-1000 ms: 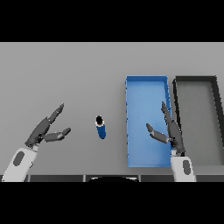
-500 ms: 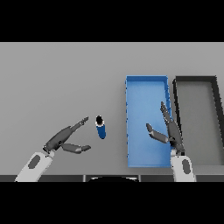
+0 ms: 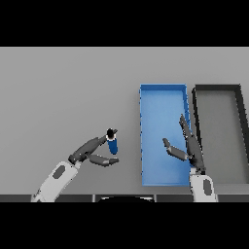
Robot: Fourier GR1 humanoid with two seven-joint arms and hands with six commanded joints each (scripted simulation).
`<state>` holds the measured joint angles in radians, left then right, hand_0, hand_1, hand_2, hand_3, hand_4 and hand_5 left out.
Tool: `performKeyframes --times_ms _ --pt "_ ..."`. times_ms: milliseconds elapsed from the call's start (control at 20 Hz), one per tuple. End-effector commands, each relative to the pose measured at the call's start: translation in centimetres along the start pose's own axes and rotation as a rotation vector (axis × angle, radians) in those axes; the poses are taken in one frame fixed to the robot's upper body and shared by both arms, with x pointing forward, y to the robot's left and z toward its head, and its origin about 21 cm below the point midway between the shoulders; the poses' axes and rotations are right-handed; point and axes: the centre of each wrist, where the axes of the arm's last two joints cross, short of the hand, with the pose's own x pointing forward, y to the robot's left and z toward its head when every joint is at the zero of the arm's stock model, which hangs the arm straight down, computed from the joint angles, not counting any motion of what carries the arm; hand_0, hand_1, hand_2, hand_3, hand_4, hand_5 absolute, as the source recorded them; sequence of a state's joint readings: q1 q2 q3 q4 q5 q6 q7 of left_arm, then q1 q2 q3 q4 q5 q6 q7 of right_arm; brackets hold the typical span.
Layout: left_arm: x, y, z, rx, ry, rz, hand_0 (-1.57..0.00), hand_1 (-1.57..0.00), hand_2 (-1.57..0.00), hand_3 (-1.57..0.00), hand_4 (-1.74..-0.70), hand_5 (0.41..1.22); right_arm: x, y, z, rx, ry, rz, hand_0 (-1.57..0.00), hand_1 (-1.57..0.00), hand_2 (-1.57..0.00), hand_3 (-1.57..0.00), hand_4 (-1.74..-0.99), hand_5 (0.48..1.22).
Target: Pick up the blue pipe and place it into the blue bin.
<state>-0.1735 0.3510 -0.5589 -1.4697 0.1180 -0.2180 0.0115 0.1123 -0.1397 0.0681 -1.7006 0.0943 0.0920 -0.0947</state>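
Your left hand (image 3: 90,151) brackets the upright blue pipe (image 3: 113,142) from 8 o'clock, fingers straight, readying a grasp; right hand (image 3: 188,146) idles released over the blue bin (image 3: 161,92).

i see the grey table (image 3: 63,87) carrying an upright blue pipe (image 3: 113,143), a blue bin (image 3: 163,134) and, just beside it, a dark bin (image 3: 220,131).
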Motion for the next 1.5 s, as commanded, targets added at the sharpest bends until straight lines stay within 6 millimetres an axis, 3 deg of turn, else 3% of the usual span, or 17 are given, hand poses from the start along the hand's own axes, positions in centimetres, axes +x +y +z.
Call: performKeyframes --times_ms 0,150,300,400,450,550,650,750,950,1250,1450 --pt "-0.2 -0.2 -0.5 0.001 -0.005 -0.015 0.0 0.0 0.0 0.0 -1.11 0.444 0.1 0.2 0.0 0.003 -0.012 -0.003 0.0 0.0 0.0 0.0 -1.274 0.603" --pt "-0.4 -0.5 -1.8 0.005 -0.045 -0.043 0.0 0.0 0.0 0.0 -1.07 0.445 -0.3 0.1 0.5 -0.002 0.001 0.01 0.0 0.0 0.0 0.0 -1.267 0.598" --pt "-0.4 -1.3 -2.9 -0.004 -0.091 0.023 0.0 0.0 -0.02 -0.02 -1.11 0.507 0.0 -0.6 0.6 -0.005 -0.008 0.005 0.0 0.0 0.0 0.0 -1.267 0.6" --pt "-0.3 -1.6 -3.6 0.009 -0.12 0.091 -0.02 -0.16 -0.29 -0.26 -1.21 0.607 0.0 -0.3 0.5 -0.001 -0.003 0.002 0.0 0.0 0.0 0.0 -1.261 0.6" --pt "-0.4 -1.7 -4.1 0.02 -0.111 0.124 -0.19 -0.35 -0.48 -0.52 -1.25 0.73 0.0 -0.3 0.5 -0.008 0.004 0.004 0.0 0.0 0.0 0.0 -1.26 0.6" --pt "-0.3 -2.1 -4.5 0.048 -0.117 0.145 -0.67 -0.79 -0.87 -0.88 -1.42 0.906 0.0 0.0 0.3 0.004 -0.009 0.005 0.0 0.0 0.0 0.0 -1.259 0.605" --pt "-0.8 -2.9 -4.7 0.049 -0.181 0.166 -0.99 -1.07 -1.12 -1.1 -1.53 1.02 -0.2 -0.3 0.4 0.008 -0.004 0.005 0.0 0.0 0.0 0.0 -1.262 0.611" --pt "-0.5 -3.1 -4.5 0.053 -0.184 0.137 -1.2 -1.25 -1.29 -1.21 -1.6 1.092 -0.1 0.0 0.3 0.007 -0.011 0.008 0.0 0.0 0.0 0.0 -1.26 0.614" --pt "-0.1 -4.1 -4.4 0.059 -0.231 0.111 -1.42 -1.44 -1.45 -1.37 -1.68 1.168 0.2 -0.2 -0.1 0.006 -0.023 0.02 0.0 0.0 0.0 0.0 -1.25 0.622" --pt "4.5 -3.8 -4.7 0.035 -0.401 0.097 -1.53 -1.54 -1.54 -1.44 -1.72 1.207 0.1 -0.2 0.1 0.008 0.0 0.038 0.0 0.0 0.0 0.0 -1.228 0.629" --pt "7.1 -3.7 -4.9 -0.01 -0.41 0.077 -1.55 -1.56 -1.56 -1.45 -1.72 1.215 -0.2 -0.4 0.1 0.008 -0.024 0.041 0.0 0.0 0.0 0.0 -1.216 0.637"
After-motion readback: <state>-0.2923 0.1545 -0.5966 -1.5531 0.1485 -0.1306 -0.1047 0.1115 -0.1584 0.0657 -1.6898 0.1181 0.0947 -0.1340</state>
